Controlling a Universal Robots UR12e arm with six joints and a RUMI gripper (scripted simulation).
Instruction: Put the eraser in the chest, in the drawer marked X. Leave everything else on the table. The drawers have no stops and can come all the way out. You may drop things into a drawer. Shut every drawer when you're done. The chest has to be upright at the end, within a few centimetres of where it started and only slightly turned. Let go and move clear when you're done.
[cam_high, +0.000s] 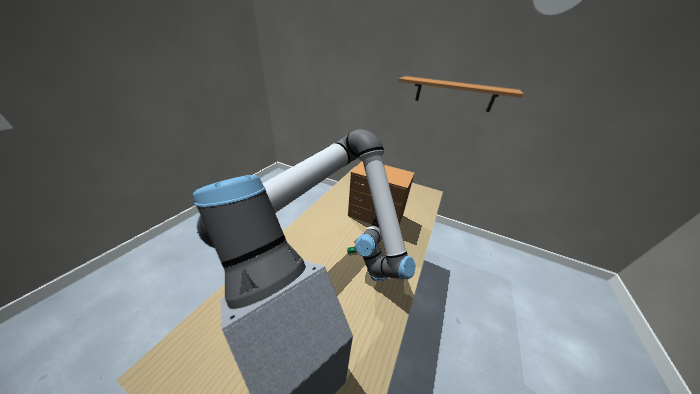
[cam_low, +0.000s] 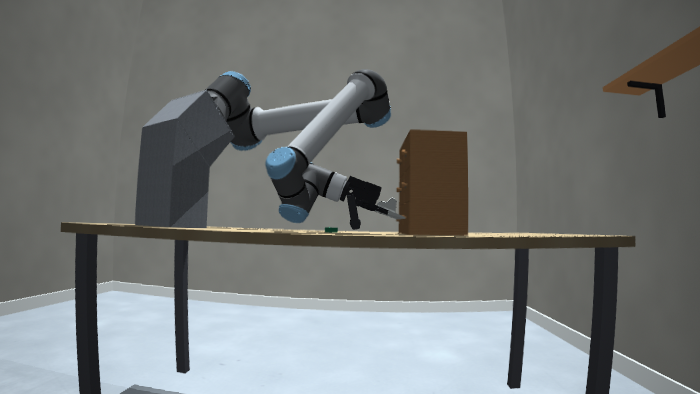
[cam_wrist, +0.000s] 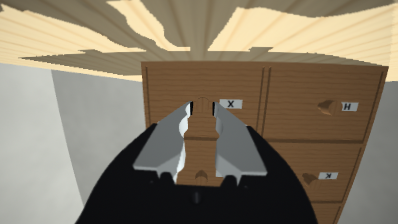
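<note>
The brown chest stands upright on the table; the visible drawers look shut. The wrist view shows it upside down, with drawer X in the bottom row, beside drawer H. My gripper is slightly open at the front of drawer X. Its fingertips stand on either side of the X knob, with a narrow gap showing on each side. A small green block, probably the eraser, lies on the table in front of the chest, behind my fingers.
Drawer K is above H, and another knob is above X's. More knobs stick out higher on the chest front. The table carries the robot's pedestal. A wall shelf is beyond the chest.
</note>
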